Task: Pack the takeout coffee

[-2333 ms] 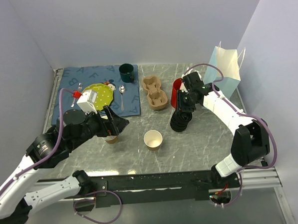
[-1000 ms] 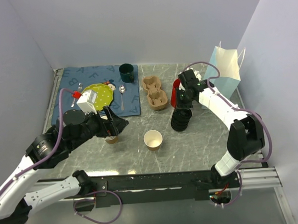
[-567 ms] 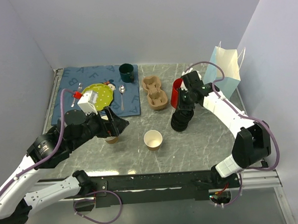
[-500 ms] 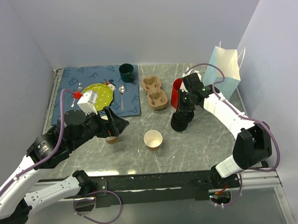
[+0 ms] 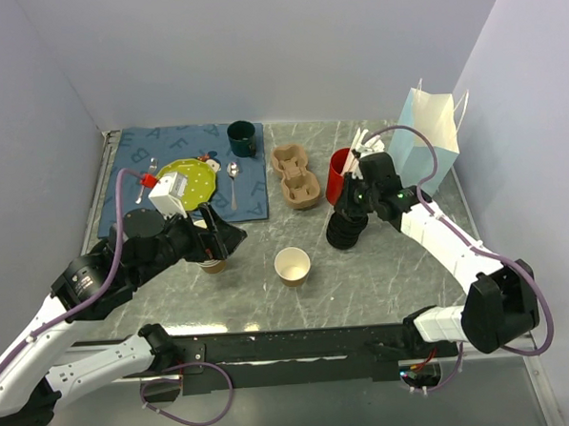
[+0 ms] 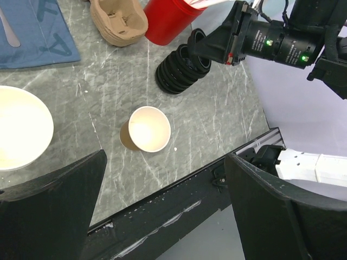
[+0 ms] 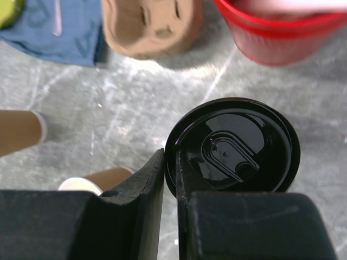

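Observation:
No lidded takeout coffee is in view. A lidless kraft cup (image 5: 292,266) stands mid-table and also shows in the left wrist view (image 6: 145,129). A second lidless cup (image 5: 212,265) sits under my left gripper (image 5: 214,238), which hangs open and wide (image 6: 165,216) with nothing between its fingers. My right gripper (image 5: 351,208) is at the stack of black lids (image 5: 345,229). Its jaws are shut (image 7: 171,168) on the rim of the top black lid (image 7: 233,146). I cannot tell whether that lid is off the stack.
A red cup (image 5: 340,175) stands just behind the lid stack, and a pulp cup carrier (image 5: 294,177) lies to its left. A pale blue paper bag (image 5: 428,134) stands at the back right. The blue mat (image 5: 138,154) holds a green mug (image 5: 241,138), a plate (image 5: 189,183) and a spoon (image 5: 233,177).
My right arm has swung its wrist a little right and lower over the lid stack, and its jaws have closed on the lid's rim. The left arm has not moved.

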